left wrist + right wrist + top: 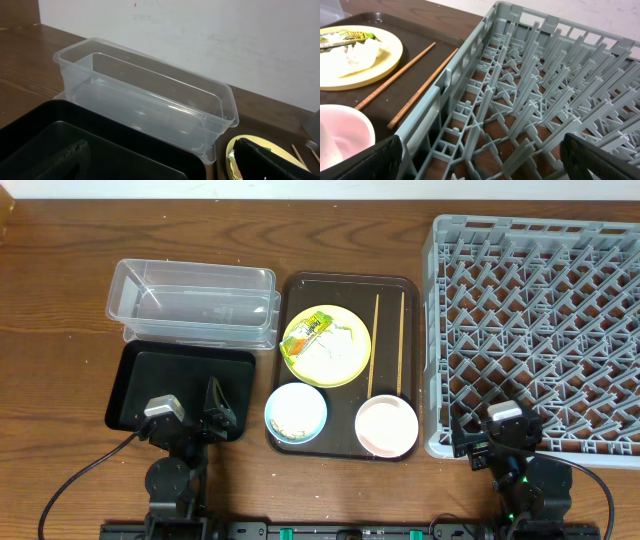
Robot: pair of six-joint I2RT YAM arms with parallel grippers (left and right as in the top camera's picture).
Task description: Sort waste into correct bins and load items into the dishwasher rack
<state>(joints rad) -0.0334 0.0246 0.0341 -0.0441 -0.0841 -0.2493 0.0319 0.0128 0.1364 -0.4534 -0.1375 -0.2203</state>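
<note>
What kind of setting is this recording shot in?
Probably a lab bench staged as a dish-clearing station: a wooden table against a plain white wall, with a grey dishwasher rack and a brown tray carrying a littered yellow plate.

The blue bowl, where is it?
In the overhead view, the blue bowl sits on the brown tray, left of the pink bowl, near the yellow plate.

2 bowls (296, 412) (blue, pink) | 2 chopsticks (374, 345) | 1 plate (352, 365) | 1 rack (431, 340)

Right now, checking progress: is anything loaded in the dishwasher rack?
No, the dishwasher rack holds only its own pegs; the plate sits on the brown tray.
</note>
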